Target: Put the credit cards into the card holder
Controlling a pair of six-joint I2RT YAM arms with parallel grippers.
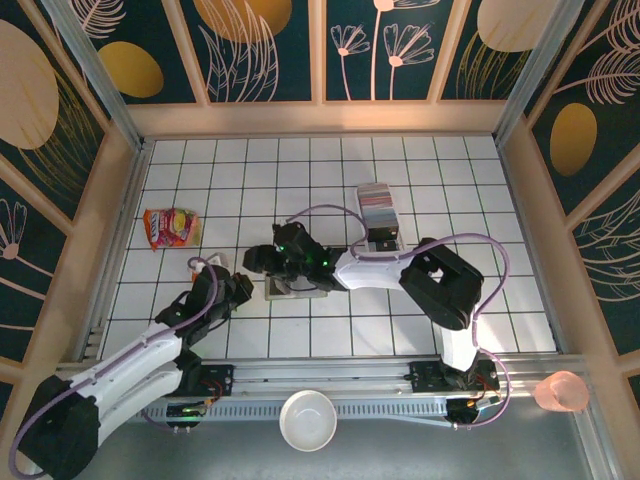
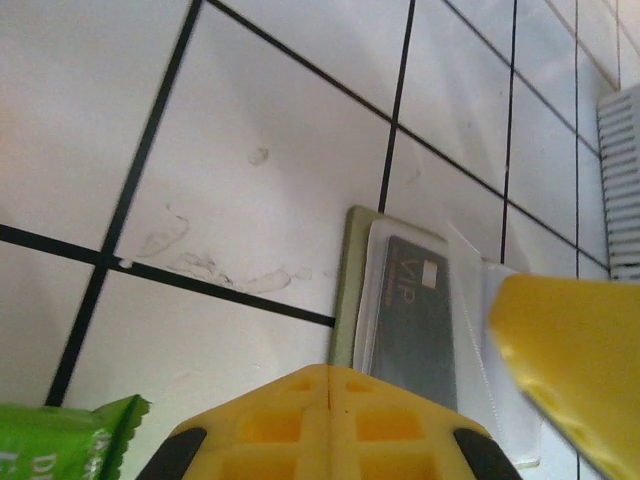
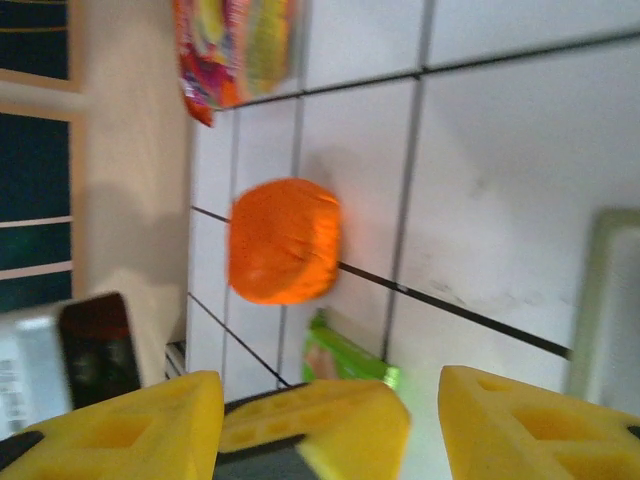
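Card holder lies open on the table w/ a dark VIP card in it. Left fingers pressed together over holder's edge, right fingers spread wide just beside it. Other credit cards stacked well apart from holder, on its far side

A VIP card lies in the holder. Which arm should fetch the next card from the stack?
Probably right. The credit cards lie on the right arm's side, and the right gripper is open; the left gripper sits shut beside the card holder.
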